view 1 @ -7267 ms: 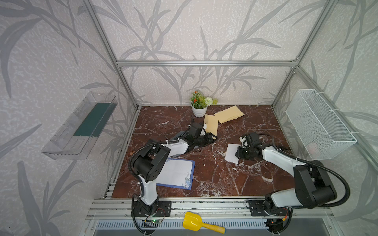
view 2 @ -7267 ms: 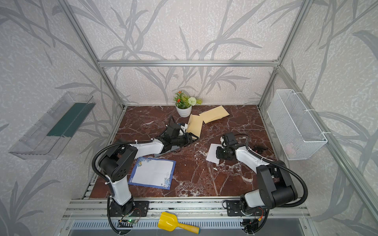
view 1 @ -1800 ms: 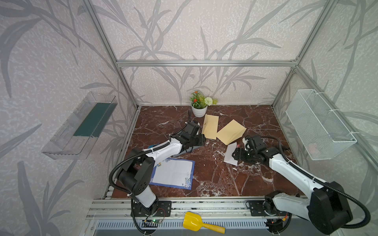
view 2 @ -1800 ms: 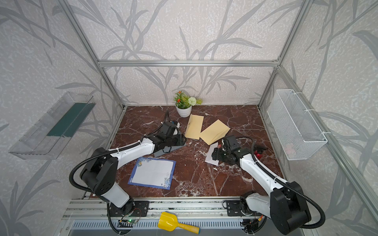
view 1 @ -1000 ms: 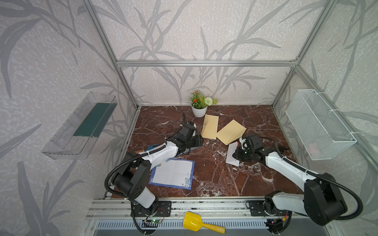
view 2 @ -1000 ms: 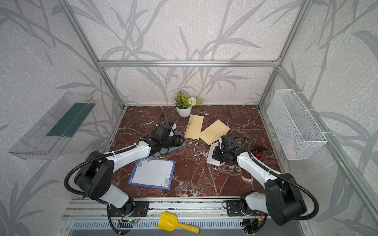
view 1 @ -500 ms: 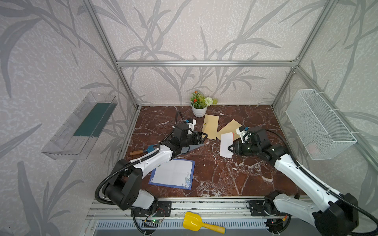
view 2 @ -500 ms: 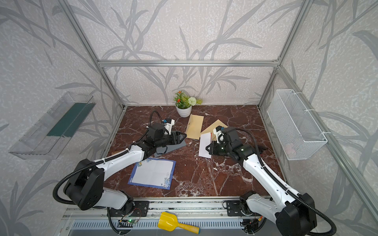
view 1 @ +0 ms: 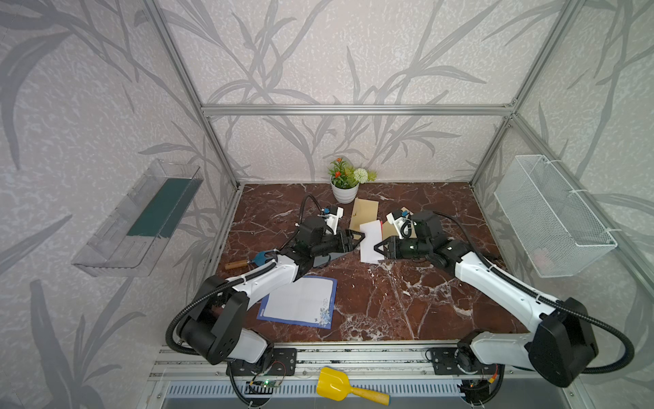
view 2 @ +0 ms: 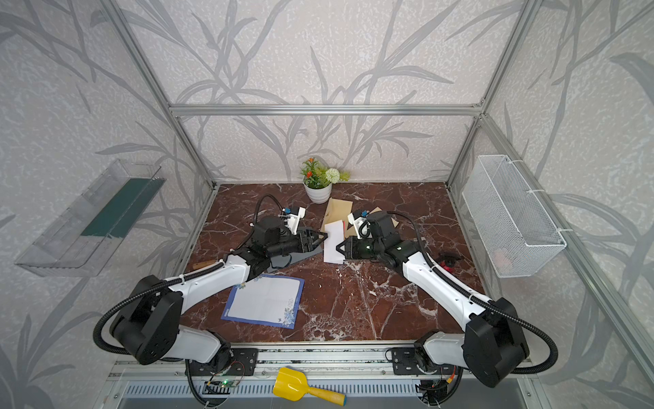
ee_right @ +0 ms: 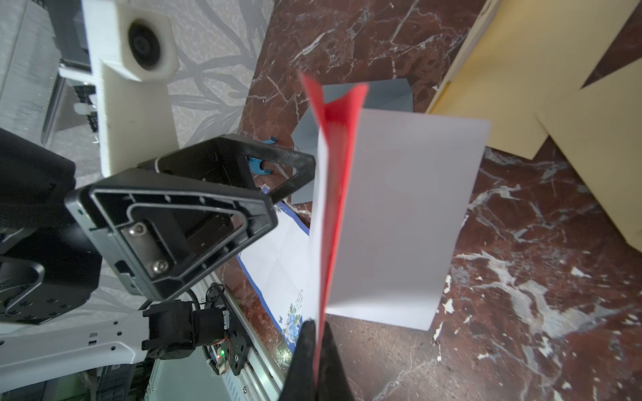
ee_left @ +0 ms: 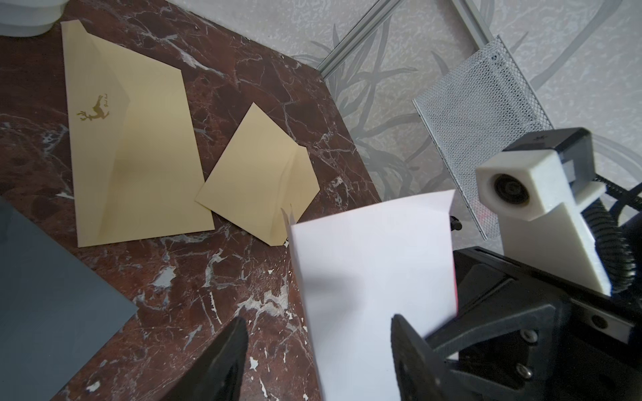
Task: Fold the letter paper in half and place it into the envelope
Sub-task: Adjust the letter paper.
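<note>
Between the gripper tips, clear of table (view 1: 389, 304) | folded paper (view 1: 371, 242) ×1, long axis toward back wall (view 1: 354, 148) | right gripper (view 1: 380, 246) clamped on its edge | left gripper (view 1: 356, 238) spread at opposite edge | envelopes (ee_left: 139, 166) ×2 beyond

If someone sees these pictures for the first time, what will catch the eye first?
First comes the folded white paper, red inside, which the right claw pinches above mid-table, with the open left claw facing it. Next is the blue-bordered letter sheet, lying flat near the front left.
</note>
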{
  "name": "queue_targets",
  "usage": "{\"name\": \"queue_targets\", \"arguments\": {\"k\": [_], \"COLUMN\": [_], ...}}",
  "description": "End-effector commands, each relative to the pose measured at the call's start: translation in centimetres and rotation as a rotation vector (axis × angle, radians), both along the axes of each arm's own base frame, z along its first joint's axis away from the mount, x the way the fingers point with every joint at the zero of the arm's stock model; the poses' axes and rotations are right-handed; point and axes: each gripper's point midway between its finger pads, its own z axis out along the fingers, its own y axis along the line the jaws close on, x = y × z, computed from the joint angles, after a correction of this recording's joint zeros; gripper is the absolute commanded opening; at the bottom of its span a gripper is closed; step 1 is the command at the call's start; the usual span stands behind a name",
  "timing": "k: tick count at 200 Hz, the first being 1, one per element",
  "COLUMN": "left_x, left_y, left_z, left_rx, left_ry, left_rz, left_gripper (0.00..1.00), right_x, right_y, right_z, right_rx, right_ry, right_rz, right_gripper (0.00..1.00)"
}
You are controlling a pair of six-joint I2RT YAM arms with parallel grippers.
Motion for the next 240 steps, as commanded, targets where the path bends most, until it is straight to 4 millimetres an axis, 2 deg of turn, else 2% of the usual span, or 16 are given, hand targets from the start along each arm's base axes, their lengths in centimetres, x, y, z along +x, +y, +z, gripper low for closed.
{"name": "queue_targets", "arguments": {"k": [1, 30, 69, 141, 168, 223, 240], "left_x": [-0.3, -0.5, -0.5, -1.1, -1.4, -1.6, -1.5], "left_y": [0.0, -0.1, -0.4, -0.6, -0.6, -0.6, -0.6], "left_z": [1.5, 2.3, 2.1, 4.0, 4.4, 4.5, 4.5], "left_rx": [-0.058, -0.072, -0.073, -0.129, -0.138, -0.135, -0.129], "left_ry": [-0.022, -0.04, -0.028, -0.056, -0.06, -0.062, -0.063], "left_rz": [-0.007, -0.021, -0.04, -0.07, -0.084, -0.092, -0.091], "left_gripper": [0.65, 0.65, 0.65, 0.61, 0.54, 0.24, 0.17], "right_x": [0.7, 0.7, 0.7, 0.9, 1.3, 2.0, 2.2], "right_y": [1.6, 2.2, 3.1, 3.3, 3.1, 2.5, 1.5], "right_z": [3.3, 3.4, 3.4, 1.3, 0.4, -0.9, -1.2], "right_rx": [0.096, 0.134, 0.215, 0.209, 0.188, 0.163, 0.146], "right_ry": [-0.087, -0.086, -0.056, -0.004, 0.009, 0.035, 0.037], "right_rz": [0.046, 0.069, 0.087, 0.079, 0.055, 0.018, -0.011], "right_gripper": [0.04, 0.05, 0.05, 0.06, 0.08, 0.16, 0.23]}}
